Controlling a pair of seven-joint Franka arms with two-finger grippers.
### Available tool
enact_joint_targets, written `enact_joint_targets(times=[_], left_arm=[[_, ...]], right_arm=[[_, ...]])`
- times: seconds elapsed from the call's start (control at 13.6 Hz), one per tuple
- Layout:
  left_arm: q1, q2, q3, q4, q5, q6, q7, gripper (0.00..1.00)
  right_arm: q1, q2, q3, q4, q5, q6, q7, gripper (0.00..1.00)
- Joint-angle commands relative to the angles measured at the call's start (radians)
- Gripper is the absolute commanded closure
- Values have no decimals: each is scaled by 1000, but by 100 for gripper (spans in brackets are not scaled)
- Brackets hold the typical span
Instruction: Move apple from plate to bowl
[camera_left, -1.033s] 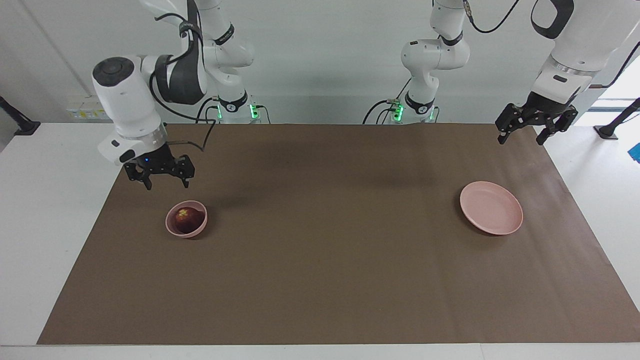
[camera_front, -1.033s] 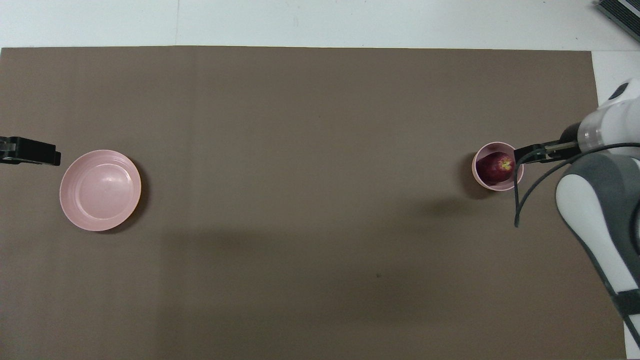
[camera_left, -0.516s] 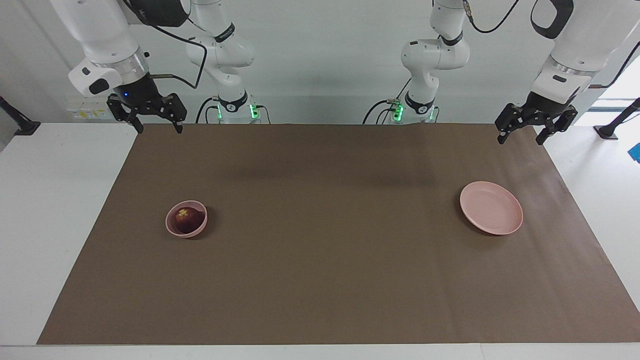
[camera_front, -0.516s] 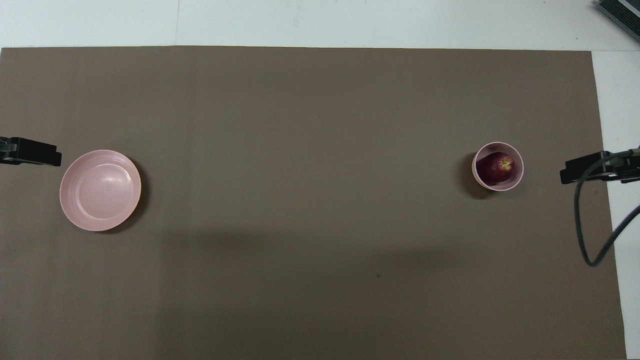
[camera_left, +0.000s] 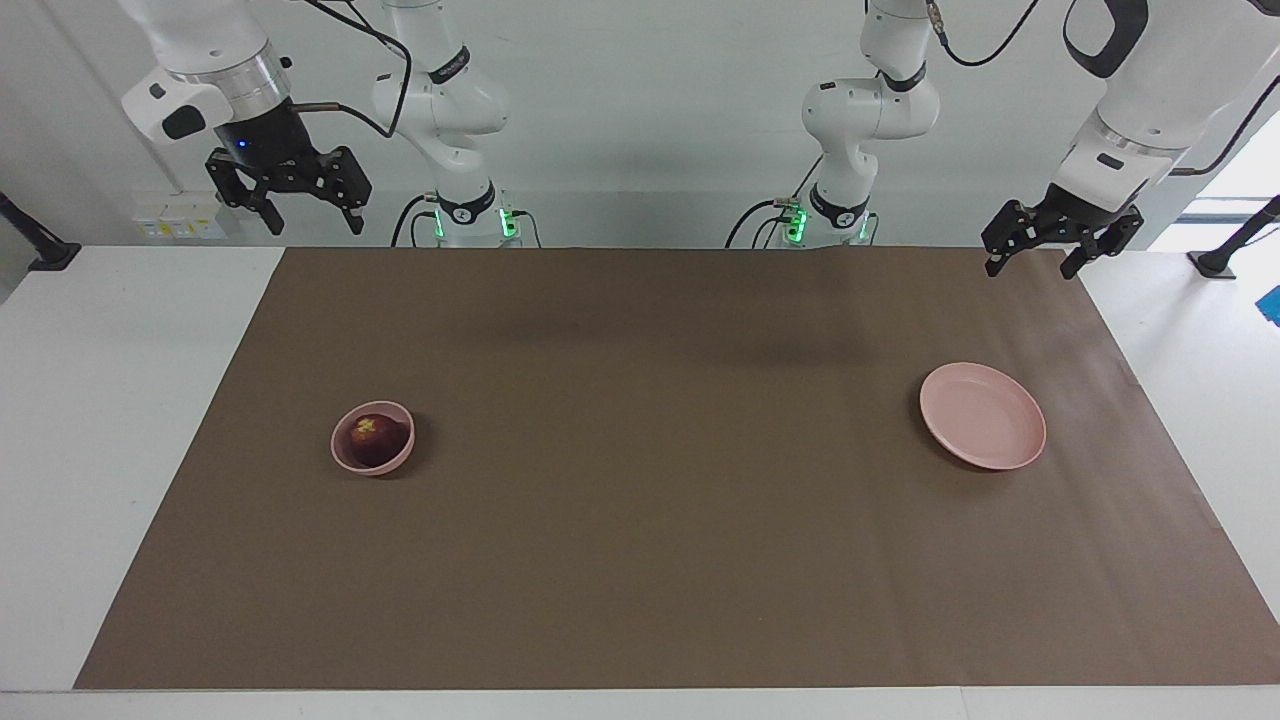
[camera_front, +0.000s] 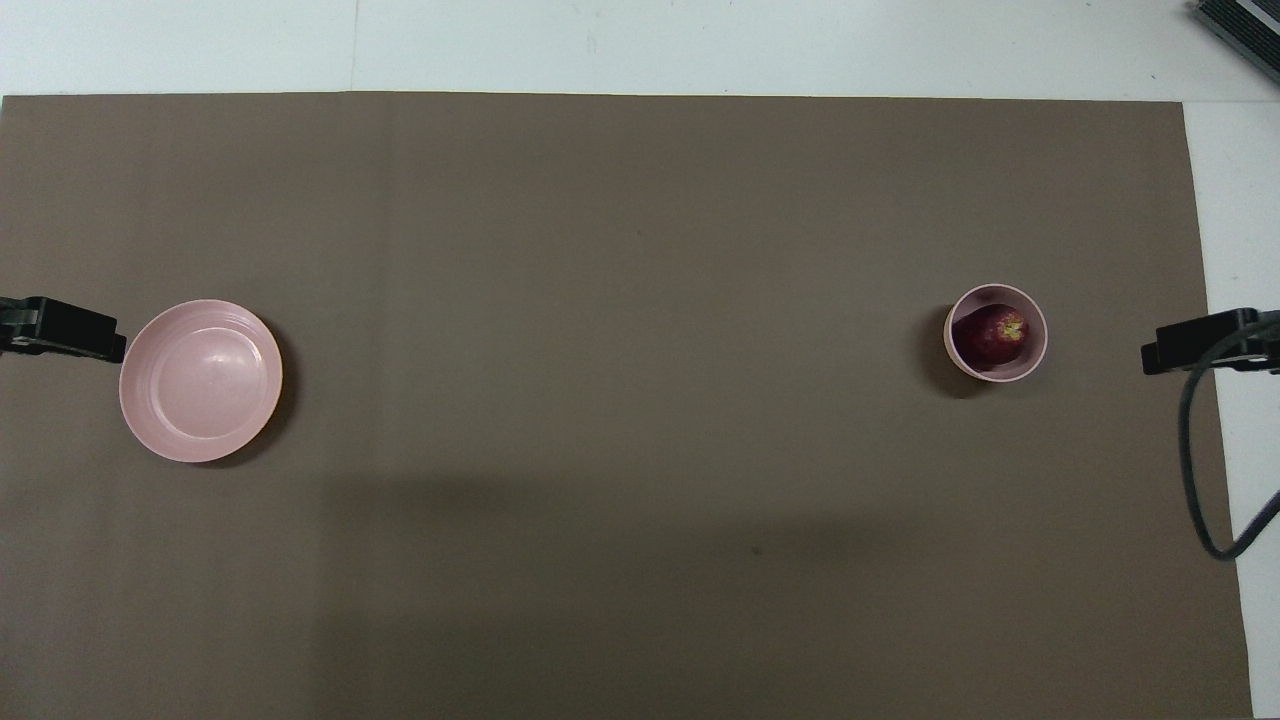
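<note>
Risk here looks small, since the job reads as done. Both arms are drawn up high above the mat: the right end effector (camera_left: 290, 195) hangs high with its fingers spread apart and nothing between them, up over the bowl's side of the brown mat (camera_left: 660, 560), and the left end effector (camera_left: 1040, 245), also spread and empty, hangs over the plate's side of the mat. Down below, the bowl (camera_left: 373, 437) sits on the mat with the apple (camera_left: 372, 434) down inside it, yellow-green patch up, filling most of the hollow. The plate (camera_left: 983, 415) lies bare at about the same distance out, well apart from the bowl toward the left arm's end. What could still spoil things is a needless return: an arm dropping back toward the bowl could clip its rim and tip the light bowl, rolling the apple out.
</note>
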Motion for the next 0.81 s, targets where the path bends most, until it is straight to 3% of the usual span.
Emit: enact_joint_targets(times=[0.0,0.74], left_arm=[[1,39,1,70,0,-40,25,0],[1,34,1,64,-3,-40,33,0]], right_arm=[[-1,-13,6,-11,-35,-6,1,0],[-4,-16,5,-5,-55,-7,-4,0]])
